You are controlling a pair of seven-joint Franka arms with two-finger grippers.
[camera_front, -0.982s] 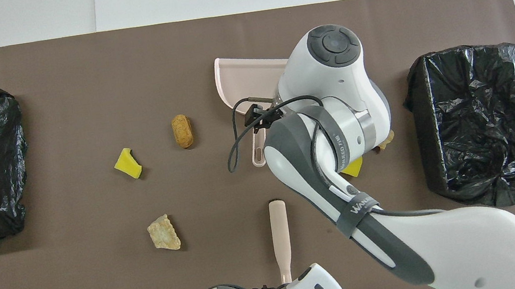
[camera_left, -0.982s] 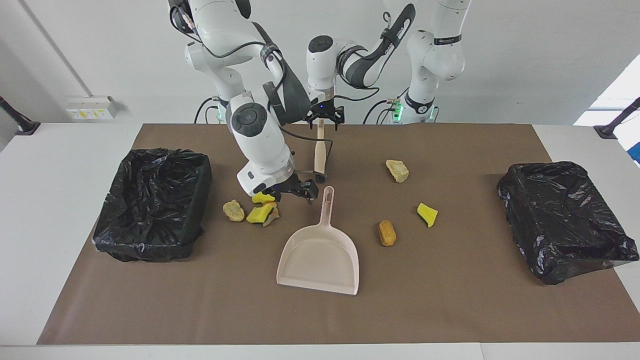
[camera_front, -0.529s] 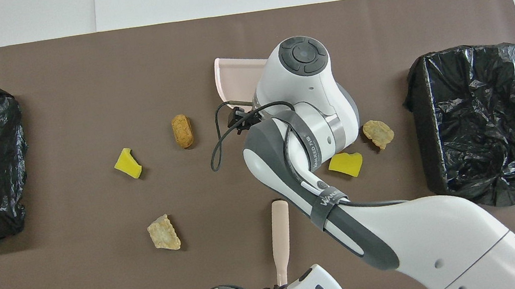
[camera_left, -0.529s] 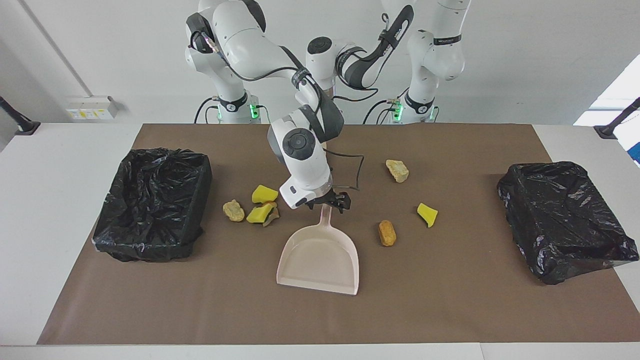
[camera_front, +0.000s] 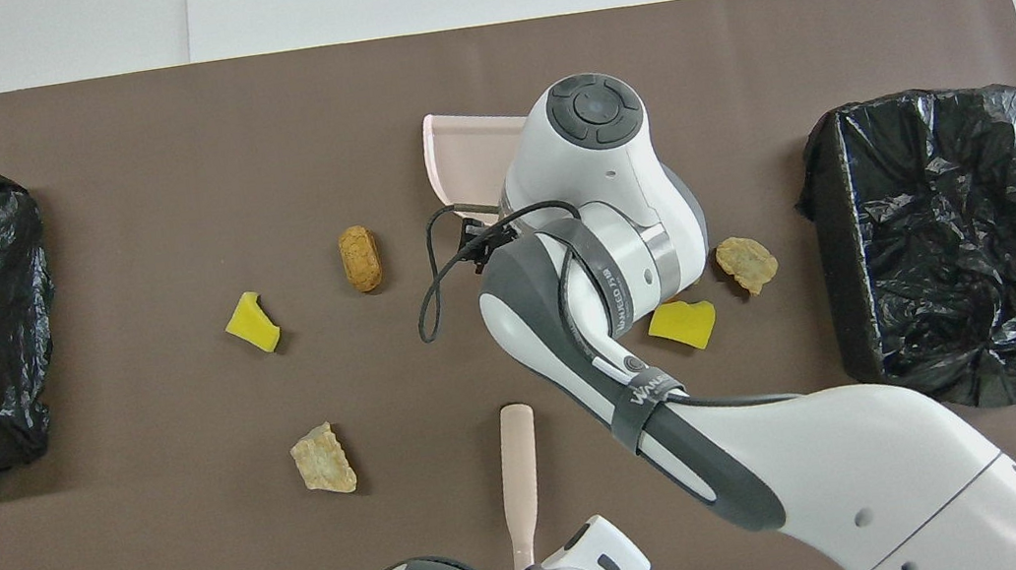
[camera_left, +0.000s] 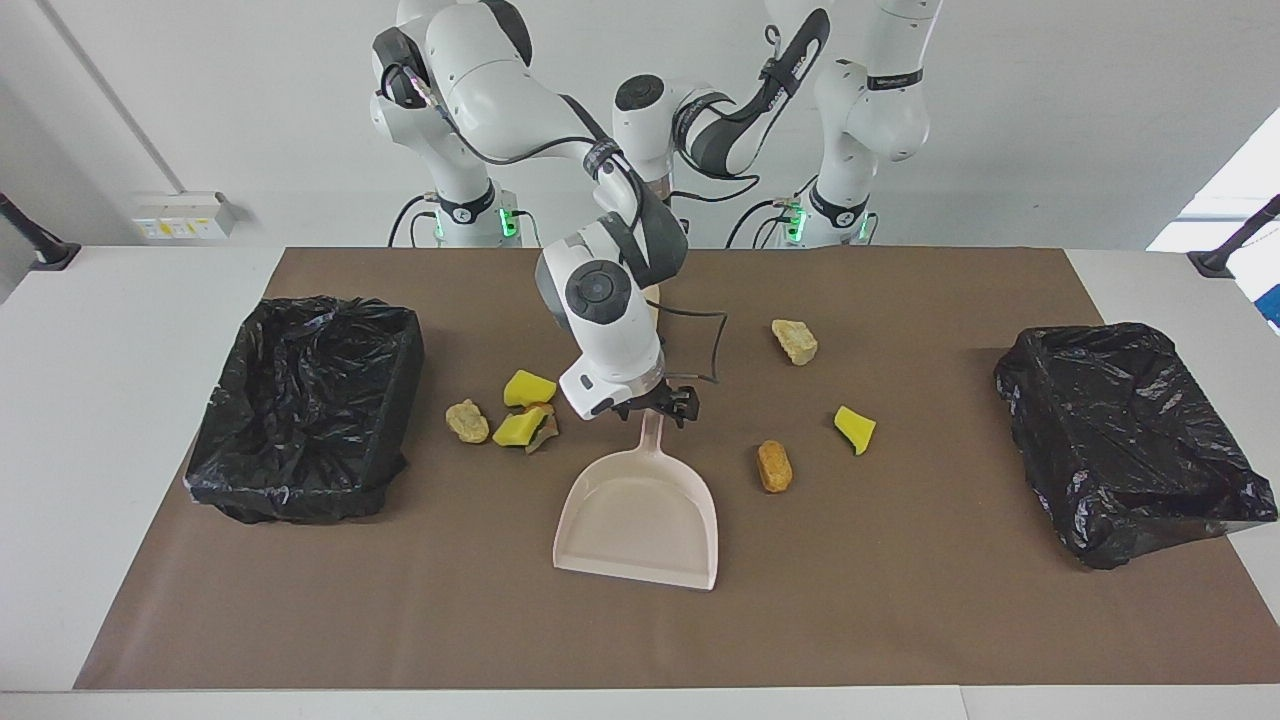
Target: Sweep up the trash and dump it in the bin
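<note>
Facing view, right gripper (camera_left: 655, 405) now down around dustpan (camera_left: 640, 520) handle, left gripper clamping brush (camera_front: 521, 482), shifted slightly sideways since.

The facing camera sits high across the table (camera_left: 150, 330), looking back at both robots. The overhead camera hangs above the robots' end, aimed steeply down and forward. Both share the brown mat (camera_left: 900, 600) (camera_front: 148, 127).
</note>
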